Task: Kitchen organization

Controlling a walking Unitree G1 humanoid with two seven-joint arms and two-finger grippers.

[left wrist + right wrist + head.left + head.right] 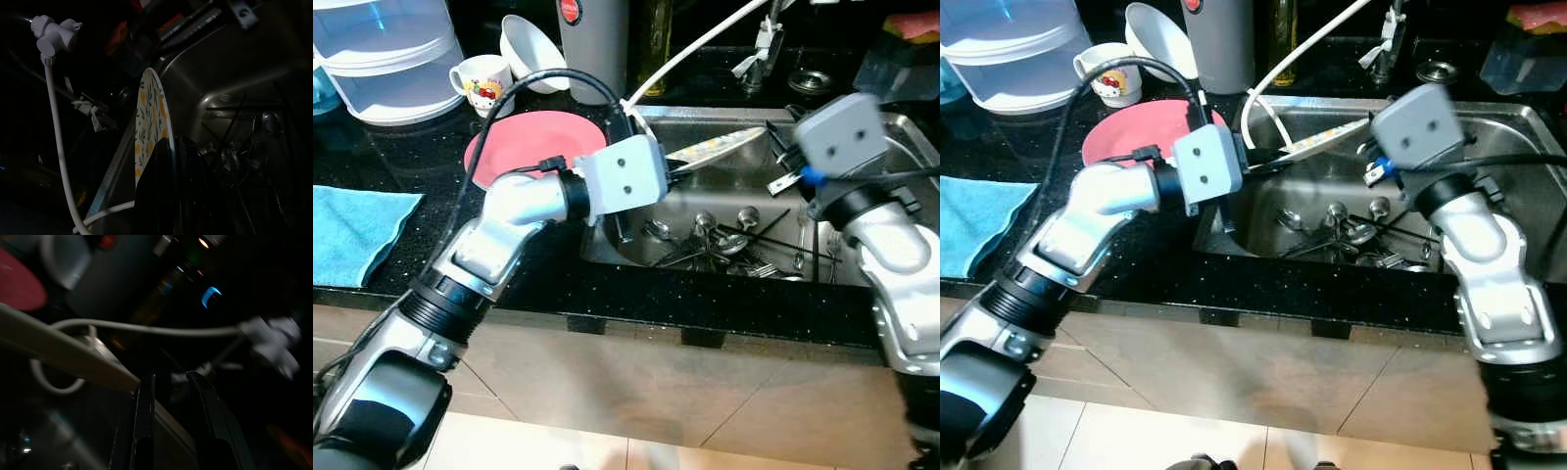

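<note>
A white plate with a yellow and green floral pattern (pixel 720 147) hangs tilted over the steel sink (pixel 891 132). My left gripper (pixel 680 164) is shut on the plate's near rim; in the left wrist view the plate (pixel 151 122) stands edge-on between the black fingers (pixel 161 186). My right gripper (pixel 783 168) hovers at the plate's other end. In the right wrist view its fingers (pixel 144 401) stand apart, with the plate's rim (pixel 63 355) reaching up to one of them.
Spoons, forks and chopsticks (pixel 724 240) lie in the sink bottom. A white hose (pixel 695 44) arcs over the basin from the faucet (pixel 759 49). On the black counter sit a red plate (pixel 524 137), mug (pixel 481 78), white bowl (pixel 530 49) and blue cloth (pixel 352 230).
</note>
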